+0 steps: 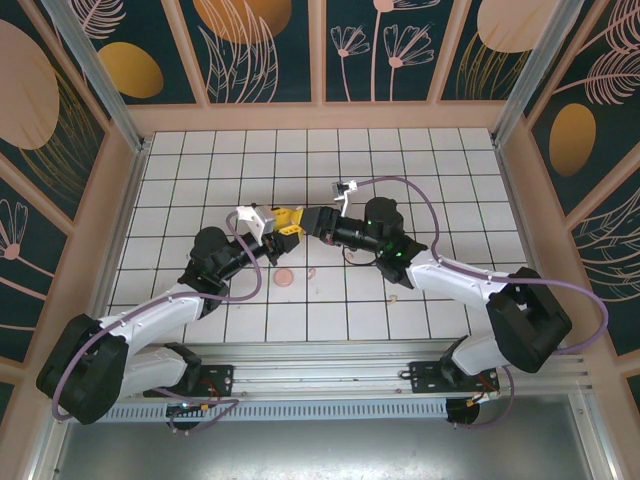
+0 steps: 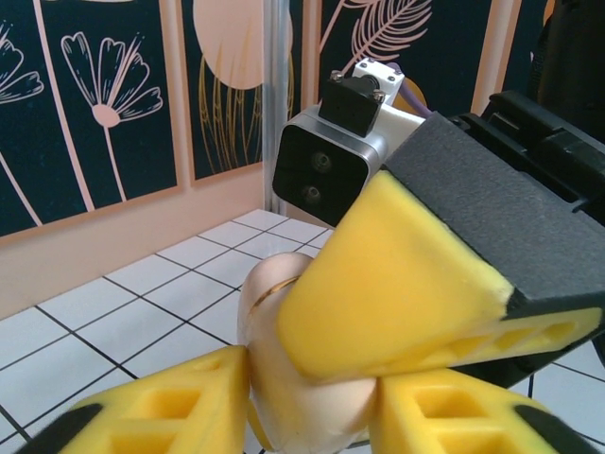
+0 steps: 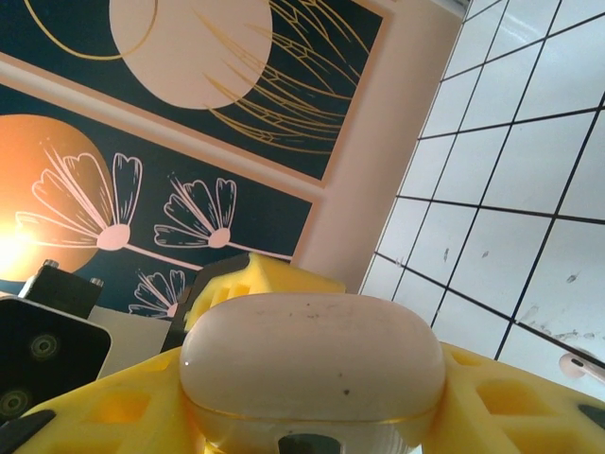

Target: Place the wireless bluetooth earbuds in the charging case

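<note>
Stuff you can't really make out: from above, the left gripper [image 1: 293, 224] and right gripper [image 1: 310, 221] meet nose to nose, and their fingers cover whatever sits between them. The earbuds [image 1: 352, 258] on the table [image 1: 450, 180] are too tiny to read their shape, and that little round pink thing [image 1: 286, 277], no clue what it is.

Left wrist view: the charging case [image 2: 284, 397] is mostly buried behind a right gripper finger [image 2: 397, 284], and its bottom runs off the lower edge. Right wrist view: the case's underside is chopped off too, its inside is hidden, and one earbud [image 3: 581, 367] is cut by the right edge.
</note>
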`<act>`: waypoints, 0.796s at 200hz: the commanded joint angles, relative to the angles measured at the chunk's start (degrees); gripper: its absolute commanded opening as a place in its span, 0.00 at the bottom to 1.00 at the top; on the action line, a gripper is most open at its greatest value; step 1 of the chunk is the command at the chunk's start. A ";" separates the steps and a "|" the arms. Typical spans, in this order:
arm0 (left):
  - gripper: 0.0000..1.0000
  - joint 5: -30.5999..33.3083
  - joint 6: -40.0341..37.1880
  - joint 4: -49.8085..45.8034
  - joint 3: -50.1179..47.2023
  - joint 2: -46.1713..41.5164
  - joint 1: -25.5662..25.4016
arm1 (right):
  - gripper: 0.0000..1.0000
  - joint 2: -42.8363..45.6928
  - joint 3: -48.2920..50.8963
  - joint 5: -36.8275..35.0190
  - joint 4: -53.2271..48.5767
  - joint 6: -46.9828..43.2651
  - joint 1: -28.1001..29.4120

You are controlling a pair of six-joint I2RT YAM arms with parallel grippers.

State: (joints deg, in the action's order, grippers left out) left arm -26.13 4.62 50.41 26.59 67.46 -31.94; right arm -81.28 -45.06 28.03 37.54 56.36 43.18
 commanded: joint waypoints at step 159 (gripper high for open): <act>0.25 -19.06 -0.14 2.66 6.19 1.67 -0.40 | 0.67 20.61 -2.78 10.98 -29.47 -57.42 -11.39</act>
State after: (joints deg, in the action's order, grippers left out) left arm -39.38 4.56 50.39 31.07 70.13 -32.27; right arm -60.88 -45.04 30.26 17.41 16.03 34.26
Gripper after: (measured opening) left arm 0.251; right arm 0.689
